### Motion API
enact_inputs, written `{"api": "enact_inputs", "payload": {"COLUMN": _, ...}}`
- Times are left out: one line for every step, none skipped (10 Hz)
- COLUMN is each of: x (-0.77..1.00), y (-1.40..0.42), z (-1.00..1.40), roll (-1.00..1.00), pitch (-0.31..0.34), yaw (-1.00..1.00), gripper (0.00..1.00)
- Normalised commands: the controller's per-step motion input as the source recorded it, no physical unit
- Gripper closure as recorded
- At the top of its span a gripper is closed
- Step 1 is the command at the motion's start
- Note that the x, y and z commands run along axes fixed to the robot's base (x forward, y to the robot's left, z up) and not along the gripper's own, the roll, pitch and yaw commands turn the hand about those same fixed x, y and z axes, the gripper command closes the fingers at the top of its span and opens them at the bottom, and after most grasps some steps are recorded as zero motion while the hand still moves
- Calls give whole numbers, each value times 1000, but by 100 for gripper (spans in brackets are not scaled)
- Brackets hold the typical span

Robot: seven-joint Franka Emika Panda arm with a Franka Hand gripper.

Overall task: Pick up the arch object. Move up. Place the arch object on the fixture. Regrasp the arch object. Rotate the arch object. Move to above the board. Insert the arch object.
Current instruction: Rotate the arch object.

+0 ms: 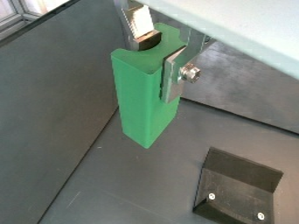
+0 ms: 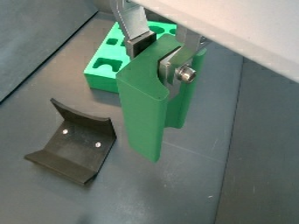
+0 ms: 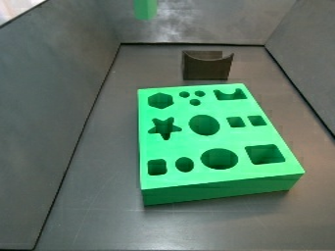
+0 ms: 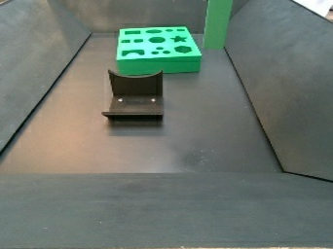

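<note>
Board [image 3: 210,142] flat on floor, fixture [image 4: 132,95] empty, well apart from it. Arch [image 1: 145,94] hangs high above floor, gripper [image 1: 162,54] pinching its top end only. Risk: the long block swings or slips in that end grip, then lands tilted in the fixture dip.

End effector [image 2: 162,54] clamped on the top of the arch object [image 2: 149,101], block hanging upright above the dark floor, fixture [image 2: 73,142] on the floor below it, corner of the board [image 2: 107,63] behind
</note>
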Motion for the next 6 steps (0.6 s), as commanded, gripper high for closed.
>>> {"api": "enact_inputs", "payload": {"x": -68, "y": 12, "z": 0, "roll": -52, "pitch": 33, "yaw": -1000, "gripper": 100}}
{"api": "enact_inputs", "payload": {"x": -63, "y": 16, "z": -6, "roll": -45, "pitch": 27, "yaw": -1000, "gripper": 100}}
{"api": "enact_inputs", "payload": {"x": -50, "y": 16, "z": 6, "roll": -50, "pitch": 26, "yaw": -1000, "gripper": 100}}
{"api": "enact_inputs", "payload": {"x": -40, "y": 17, "z": 13, "roll": -55, "pitch": 27, "yaw": -1000, "gripper": 100}}
{"api": "enact_inputs", "payload": {"x": -32, "y": 18, "z": 16, "roll": -60, "pitch": 29, "yaw": -1000, "gripper": 100}}
{"api": "enact_inputs", "payload": {"x": -27, "y": 18, "z": 20, "roll": -67, "pitch": 32, "yaw": -1000, "gripper": 100}}
